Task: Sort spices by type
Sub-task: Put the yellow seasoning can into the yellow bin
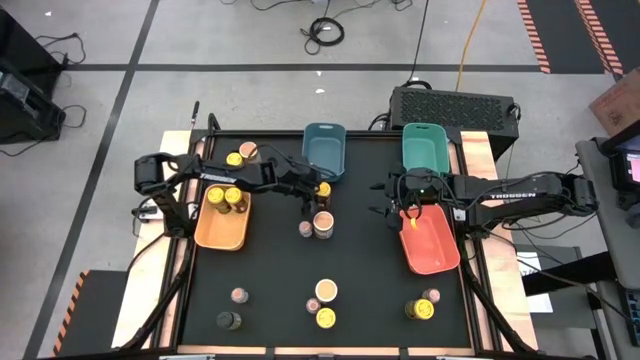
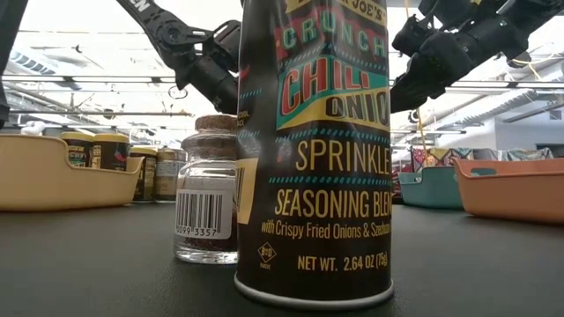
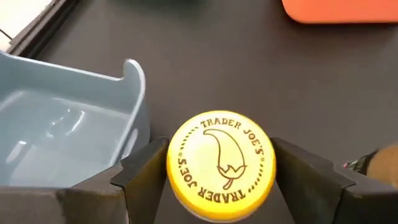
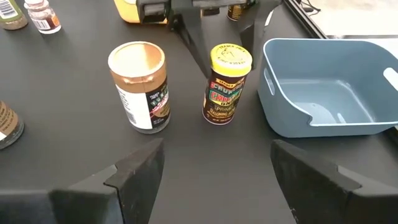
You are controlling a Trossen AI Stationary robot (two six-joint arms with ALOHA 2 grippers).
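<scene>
Between the fingers of the left pincer [image 1: 317, 194] a yellow-lidded jar [image 3: 221, 165] is gripped by its lid, and the jar's base is seen standing on the black desk [image 1: 270, 270]. Just beside this pincer, on the far side, one blue bin [image 1: 324, 150] is placed. On its near side one tan-topped jar [image 1: 323, 224] is set, with one small pinkish-topped jar [image 1: 305, 229] touching or nearly touching it.

Six yellow-lidded jars are counted in all. One is held, two are stood in the orange bin [image 1: 215, 232] out towards the left arm's base, one is stood beyond that bin, and two are stood well apart from the pincer at the desk's front edge. Three tan-topped jars are counted, along with what appear to be four pinkish-topped ones and one dark olive jar [image 1: 229, 320].

Above the black desk, just left of the red bin [image 1: 432, 250], the right pincer [image 4: 214, 162] is held with its fingers spread wide and nothing between them. One teal bin [image 1: 424, 148] is placed just behind it. Four bins are counted altogether.
</scene>
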